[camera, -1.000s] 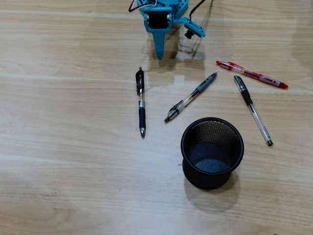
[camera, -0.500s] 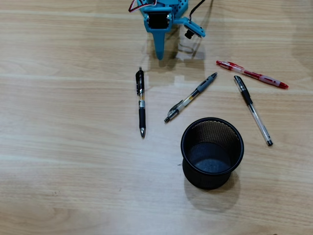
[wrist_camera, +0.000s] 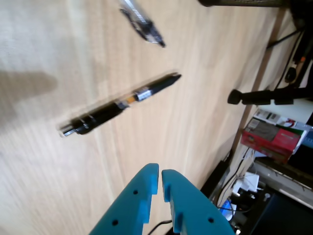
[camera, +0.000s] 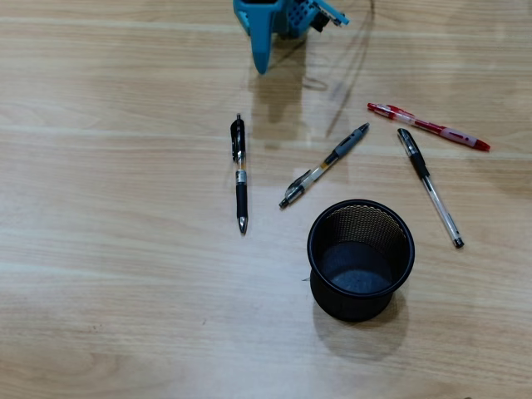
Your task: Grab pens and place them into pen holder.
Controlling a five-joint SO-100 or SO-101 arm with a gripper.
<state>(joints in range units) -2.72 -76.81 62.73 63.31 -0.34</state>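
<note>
Four pens lie on the wooden table in the overhead view: a black pen point(camera: 239, 173) at the left, a grey-and-clear pen point(camera: 324, 165) in the middle, a black-and-clear pen point(camera: 429, 187) and a red-and-white pen point(camera: 428, 126) at the right. The black mesh pen holder point(camera: 353, 303) stands upright and empty below the grey-and-clear pen. My blue gripper point(camera: 262, 66) hangs at the top edge, above the black pen and apart from it. In the wrist view the gripper point(wrist_camera: 160, 171) is shut with nothing in it. The black pen point(wrist_camera: 120, 104) lies ahead of it, and the tip of another pen point(wrist_camera: 142, 24) shows further off.
In the wrist view the table's edge point(wrist_camera: 254, 93) runs down the right side. Beyond it are a red box point(wrist_camera: 271, 139), cables and a black stand point(wrist_camera: 264, 95). A thin cable point(camera: 353, 75) hangs from the arm over the table's top part.
The arm has drawn back toward the top edge of the overhead view, and its gripper tip now sits farther from the pens. The pens and the holder have not moved.
</note>
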